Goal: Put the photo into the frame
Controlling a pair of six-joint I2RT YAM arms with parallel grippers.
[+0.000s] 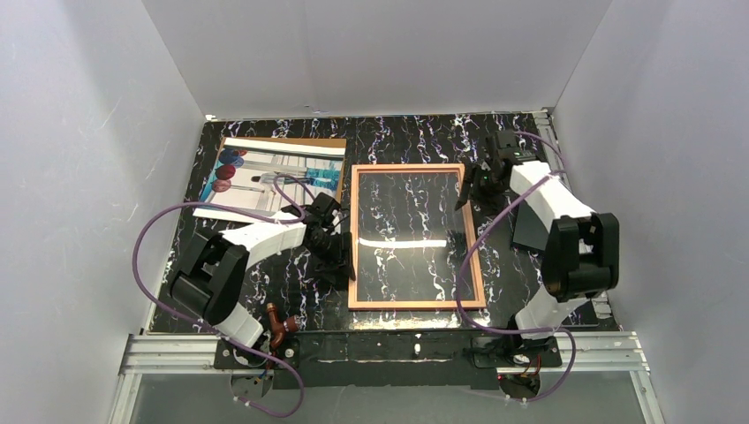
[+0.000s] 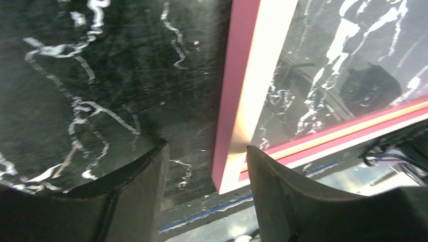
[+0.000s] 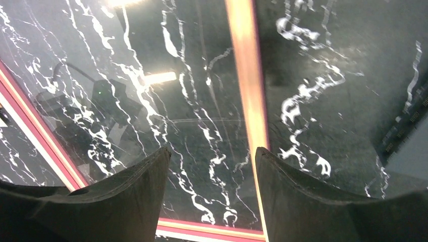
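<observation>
- Black, white-veined worktop (image 1: 406, 141) from above, boxed in by plain white walls.
- Frame (image 1: 415, 305) flat at mid-worktop, copper-orange side up, marble showing through the clear pane.
- Photo (image 1: 265, 177) at the far-left corner, picture side up, resting on a brown backing board (image 1: 329, 141), close beside the frame.
- Left pincer (image 1: 338, 268) down low just beside the frame's left rail, toward the near end.
- Right pincer (image 1: 466, 193) at the frame's far-right corner.
- Dark grey sheet (image 1: 530, 234) by the right edge, partly under the right arm.
- Left wrist view: left pincer (image 2: 206, 148) released, fingers spread, nothing clamped.
- Same view: frame (image 2: 252, 75) with its pink outer side and pale top face, the corner reaching into the gap between the fingers; worktop (image 2: 101, 75) bare to one side; contact with the frame impossible to tell.
- Right wrist view: right pincer (image 3: 212, 151) released too, fingers wide apart, gripping nothing.
- Same view: one orange rail of the frame (image 3: 245, 75) running down toward the gap between the fingers, glossy pane on one side with lamp reflections, bare worktop (image 3: 328, 75) on the other.
</observation>
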